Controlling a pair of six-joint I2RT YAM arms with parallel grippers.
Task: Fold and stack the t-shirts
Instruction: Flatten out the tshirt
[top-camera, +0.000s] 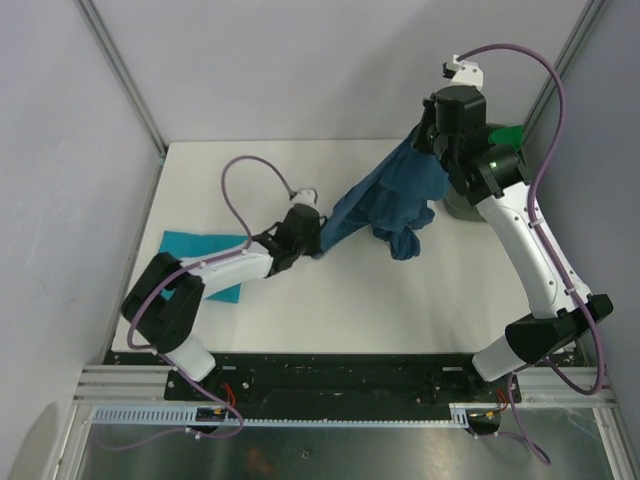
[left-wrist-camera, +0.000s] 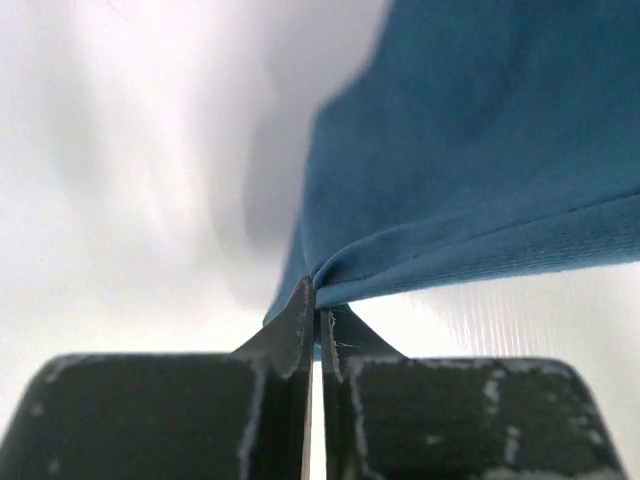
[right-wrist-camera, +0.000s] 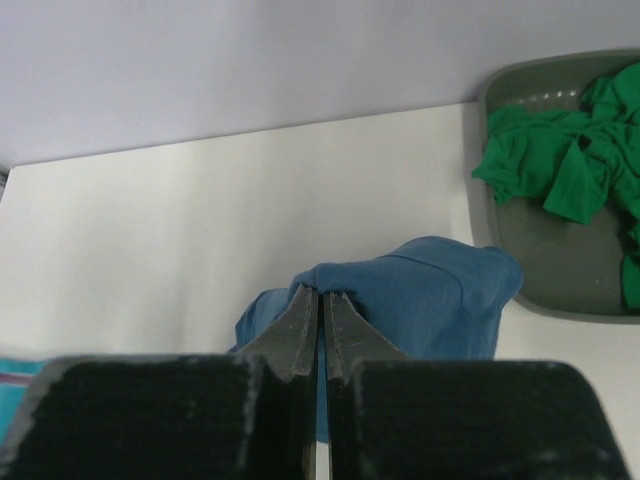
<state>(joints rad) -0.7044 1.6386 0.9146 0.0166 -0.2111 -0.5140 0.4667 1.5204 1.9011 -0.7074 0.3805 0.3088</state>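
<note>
Left fingers (left-wrist-camera: 290, 340) are pinched shut on a hem corner of the steel-blue t-shirt (top-camera: 385, 200), and the right fingers (right-wrist-camera: 300, 330) are clamped tight on its other end, so it hangs stretched above the surface (top-camera: 400, 300) from the centre toward 1 o'clock. A turquoise t-shirt (top-camera: 190, 245) lies flat at 9 o'clock, and green t-shirts (right-wrist-camera: 560, 160) sit bunched in the grey tray (right-wrist-camera: 540, 275) at 2 o'clock.

A shirt (top-camera: 385, 200) is hung above the table (top-camera: 440, 300) at centre frame, a flat shirt (top-camera: 195, 245) laid at left, crumpled shirts (right-wrist-camera: 550, 160) kept in a tray (right-wrist-camera: 545, 265) upper right.
</note>
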